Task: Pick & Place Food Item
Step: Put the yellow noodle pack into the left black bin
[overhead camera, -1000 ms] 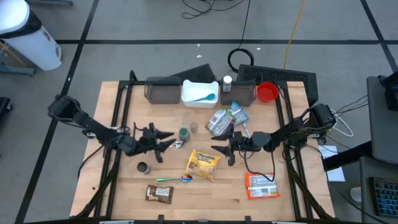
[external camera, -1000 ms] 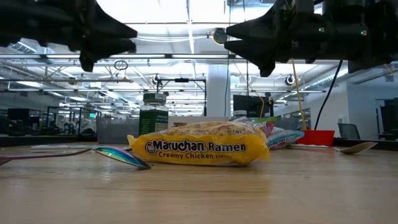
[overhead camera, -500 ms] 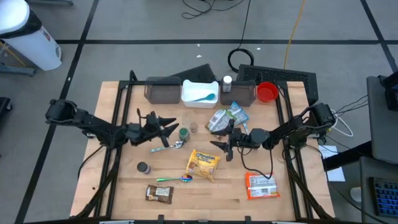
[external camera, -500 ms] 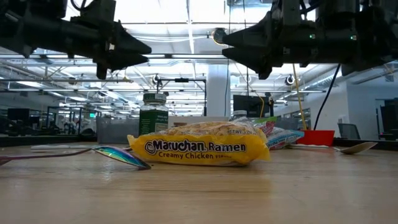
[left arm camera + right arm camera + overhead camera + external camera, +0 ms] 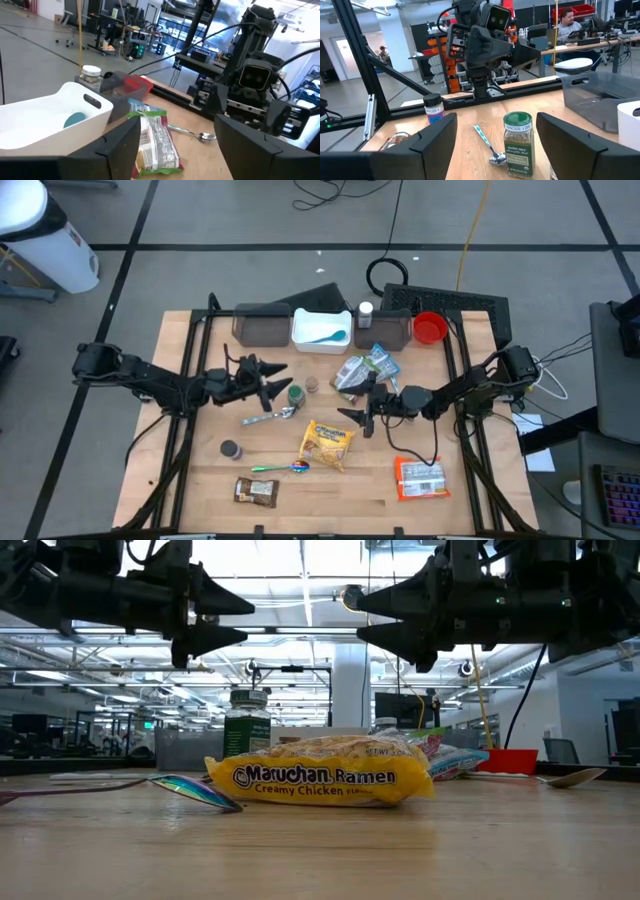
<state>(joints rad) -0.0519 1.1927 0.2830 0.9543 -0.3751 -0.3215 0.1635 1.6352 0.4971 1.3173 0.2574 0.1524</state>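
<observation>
A yellow ramen packet [image 5: 328, 443] [image 5: 322, 777] lies flat near the table's middle. A green-lidded spice jar [image 5: 296, 394] [image 5: 518, 142] stands upright beyond it, and snack bags [image 5: 358, 372] [image 5: 155, 142] lie farther back. My left gripper [image 5: 278, 383] [image 5: 248, 622] hangs open above the table just left of the jar, pointing level toward the right. My right gripper [image 5: 352, 412] [image 5: 362, 618] hangs open above the table to the right of the ramen's far end, pointing left. Neither has anything between its fingers.
Two dark bins [image 5: 262, 325] [image 5: 392, 328], a white bin [image 5: 321, 328] and a red bowl [image 5: 429, 328] line the far edge. An orange packet [image 5: 420, 478], a brown bar [image 5: 255, 491], spoons [image 5: 270, 416] [image 5: 280, 468] and a small dark-lidded jar [image 5: 231, 449] lie on the near half.
My left gripper has swung toward the table's far edge and a little right, ending beside the spice jar, and its fingers have opened wider. My right gripper has kept its place and opened wider too. Nothing on the table has moved.
</observation>
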